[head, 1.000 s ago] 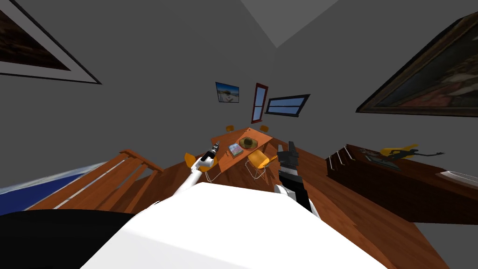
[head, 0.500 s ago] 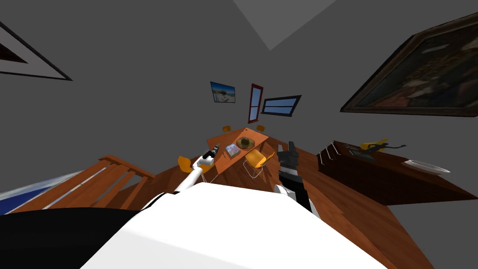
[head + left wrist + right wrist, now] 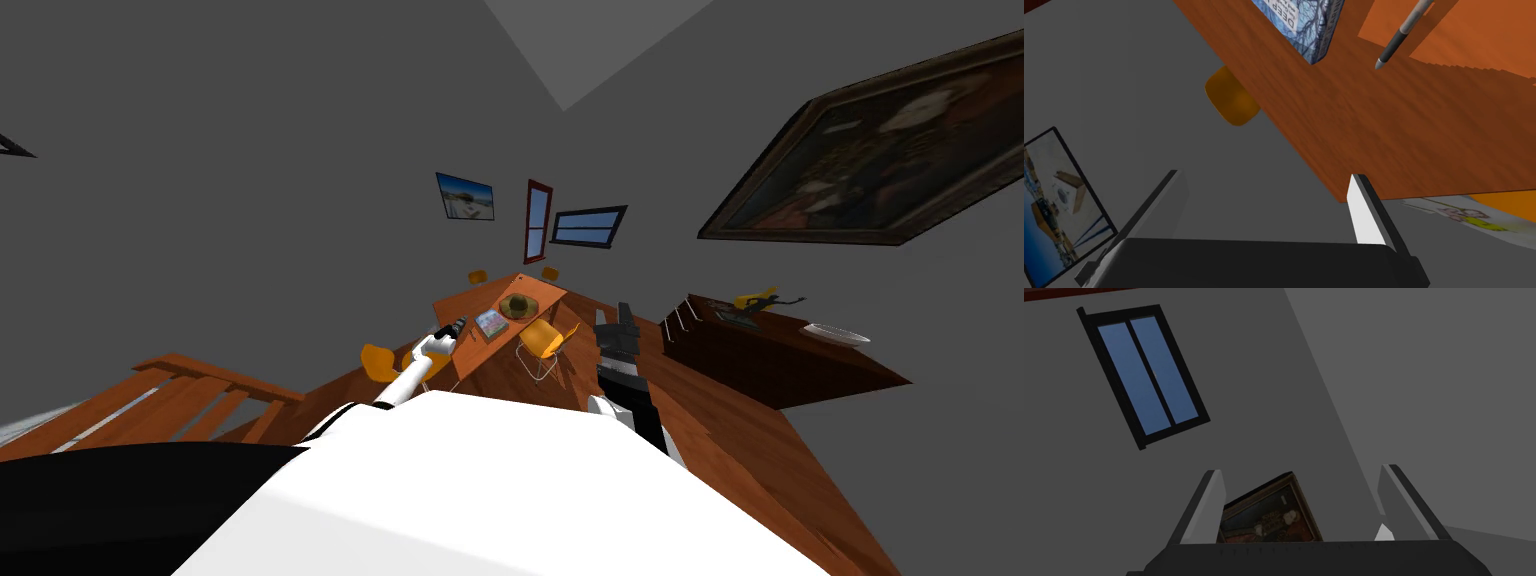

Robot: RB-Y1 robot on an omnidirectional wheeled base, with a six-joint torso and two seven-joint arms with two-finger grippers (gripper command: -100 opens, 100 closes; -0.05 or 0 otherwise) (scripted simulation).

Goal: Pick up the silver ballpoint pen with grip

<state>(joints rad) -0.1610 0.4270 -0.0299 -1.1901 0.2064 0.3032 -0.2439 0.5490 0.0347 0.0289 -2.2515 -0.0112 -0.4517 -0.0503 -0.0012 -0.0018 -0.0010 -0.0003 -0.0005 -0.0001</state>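
The pen (image 3: pixel 1400 35), slim, stiff and probably light, lay on the wooden worktop (image 3: pixel 1404 130) near a blue book (image 3: pixel 1304 22), well ahead of the left pincer (image 3: pixel 1264 200), whose blades stood spread. Its dark grip section looked the least slippery hold. The right pincer (image 3: pixel 1299 503) was spread too.

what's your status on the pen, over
Left gripper open, short of the pen. Right gripper open, empty. Pen lies on wooden table, untouched. Book beside it, apart.

Dim, uneven light; walls splay toward the corners.
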